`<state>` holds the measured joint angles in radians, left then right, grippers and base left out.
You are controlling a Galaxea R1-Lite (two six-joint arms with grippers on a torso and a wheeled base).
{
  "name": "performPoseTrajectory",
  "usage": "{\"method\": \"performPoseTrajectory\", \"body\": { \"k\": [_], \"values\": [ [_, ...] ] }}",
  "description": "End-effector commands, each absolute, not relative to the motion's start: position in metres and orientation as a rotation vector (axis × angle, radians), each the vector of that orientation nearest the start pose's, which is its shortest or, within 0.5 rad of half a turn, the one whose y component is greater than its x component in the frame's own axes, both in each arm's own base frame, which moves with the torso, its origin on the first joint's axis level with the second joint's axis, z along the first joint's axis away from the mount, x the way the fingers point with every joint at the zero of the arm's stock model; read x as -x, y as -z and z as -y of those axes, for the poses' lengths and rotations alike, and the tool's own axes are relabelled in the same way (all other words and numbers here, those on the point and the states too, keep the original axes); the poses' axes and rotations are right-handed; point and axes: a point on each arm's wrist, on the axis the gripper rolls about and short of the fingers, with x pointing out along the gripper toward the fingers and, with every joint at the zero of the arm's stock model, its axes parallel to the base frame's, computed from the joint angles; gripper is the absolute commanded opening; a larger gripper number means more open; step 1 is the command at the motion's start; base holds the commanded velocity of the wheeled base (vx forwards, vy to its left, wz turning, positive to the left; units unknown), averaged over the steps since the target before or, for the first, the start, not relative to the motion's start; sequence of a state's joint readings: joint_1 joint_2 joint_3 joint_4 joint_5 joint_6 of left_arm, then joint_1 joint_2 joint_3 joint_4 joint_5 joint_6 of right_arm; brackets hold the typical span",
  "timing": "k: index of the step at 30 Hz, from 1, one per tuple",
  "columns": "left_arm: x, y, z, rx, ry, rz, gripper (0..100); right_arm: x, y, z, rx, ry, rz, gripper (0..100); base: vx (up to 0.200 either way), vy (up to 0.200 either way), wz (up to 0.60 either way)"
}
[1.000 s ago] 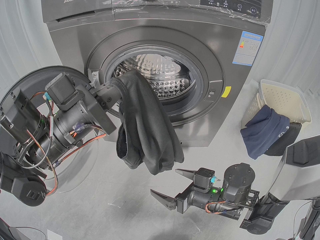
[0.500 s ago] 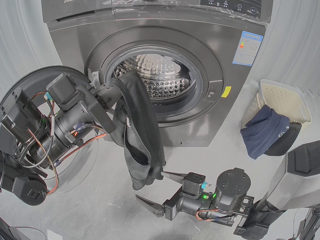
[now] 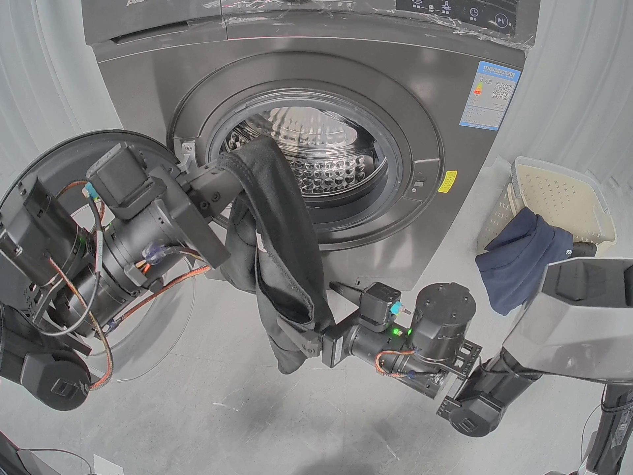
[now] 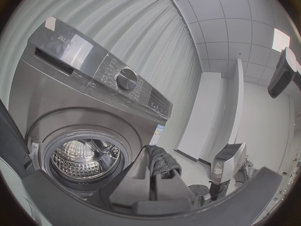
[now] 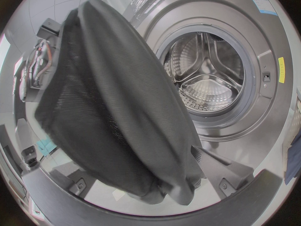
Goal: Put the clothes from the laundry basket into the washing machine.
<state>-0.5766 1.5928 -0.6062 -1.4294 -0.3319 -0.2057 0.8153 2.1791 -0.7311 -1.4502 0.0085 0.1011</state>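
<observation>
A dark grey garment (image 3: 283,245) hangs in front of the washing machine's open drum (image 3: 316,146). My left gripper (image 3: 224,176) is shut on its top edge, and the left wrist view shows the cloth (image 4: 161,162) pinched between the fingers. My right gripper (image 3: 315,315) is open at the garment's hanging lower end, one finger on each side of the cloth. In the right wrist view the garment (image 5: 119,94) drapes over the fingers (image 5: 221,170), with the drum (image 5: 207,76) behind it.
The round washer door (image 3: 59,166) stands open at the left, behind my left arm. A cream laundry basket (image 3: 567,196) sits on the floor at the right, with a navy garment (image 3: 521,258) over its rim and a black one (image 3: 583,249) beside it.
My right gripper moved toward the washer and now straddles the garment's lower end. The hanging cloth swung and folded narrower. My left gripper stayed put.
</observation>
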Motion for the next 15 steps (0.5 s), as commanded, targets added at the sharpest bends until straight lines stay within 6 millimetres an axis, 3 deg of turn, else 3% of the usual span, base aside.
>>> {"method": "performPoseTrajectory", "body": {
  "k": [1,15],
  "values": [
    [-0.205,-0.245,0.146,0.246,0.957,0.384,0,-0.278,-0.072,-0.270,-0.083,-0.781,-0.029,100,0.000,0.000,0.00],
    [-0.199,-0.251,0.145,0.250,0.973,0.407,0,-0.320,-0.071,-0.281,-0.093,-0.746,0.065,100,0.000,0.000,0.00]
  ]
}}
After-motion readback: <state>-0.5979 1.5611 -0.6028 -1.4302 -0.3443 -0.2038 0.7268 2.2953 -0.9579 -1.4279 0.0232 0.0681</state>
